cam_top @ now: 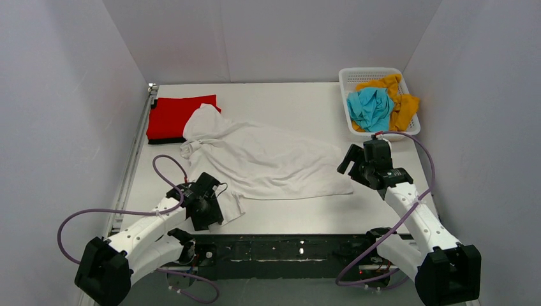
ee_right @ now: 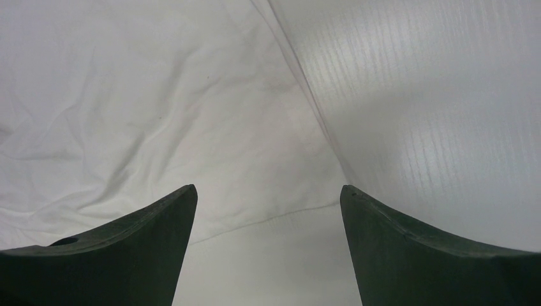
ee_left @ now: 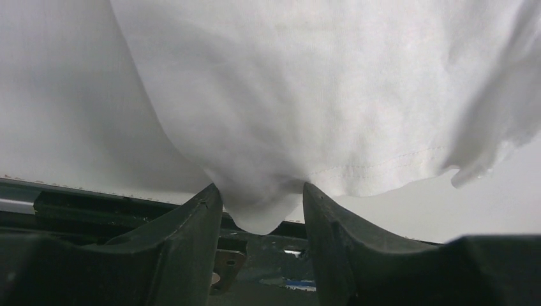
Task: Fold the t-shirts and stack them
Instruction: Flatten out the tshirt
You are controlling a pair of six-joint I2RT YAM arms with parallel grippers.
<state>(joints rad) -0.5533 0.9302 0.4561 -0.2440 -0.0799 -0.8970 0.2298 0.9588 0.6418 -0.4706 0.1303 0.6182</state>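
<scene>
White t-shirt (cam_top: 274, 162) lies spread across the middle of the counter (cam_top: 287, 102), a plain white surface closed in by pale walls (cam_top: 287, 38) on the left, far and right sides. Its long axis runs on a slant, from a bunched, rumpled end at the far left down to a flatter, straight-edged end at the near right. Which end is collar and which is hem is hard to tell from above (white cloth on white surface blurs the outline).

At the far left, the red t-shirt (cam_top: 172, 115) sits folded, its near-right corner covered by the white one. A thin dark strip under its near edge is the black t-shirt (cam_top: 167, 141), almost wholly hidden. At the far right stands a white lattice basket (cam_top: 357, 73) holding the crumpled teal-blue t-shirt (cam_top: 370, 108) and the mustard-orange t-shirt (cam_top: 405, 108), each partly covering the other.

The left hand (cam_top: 214, 213) is at the white shirt's near-left corner. Its wrist view shows a fold of cloth filling the gap between the two fingers, and they are closing on the fabric. The right hand (cam_top: 351, 164) hangs over the shirt's right edge, fingers spread wide with nothing between them. Its own view shows wrinkled cloth to the left, bare counter to the right.
</scene>
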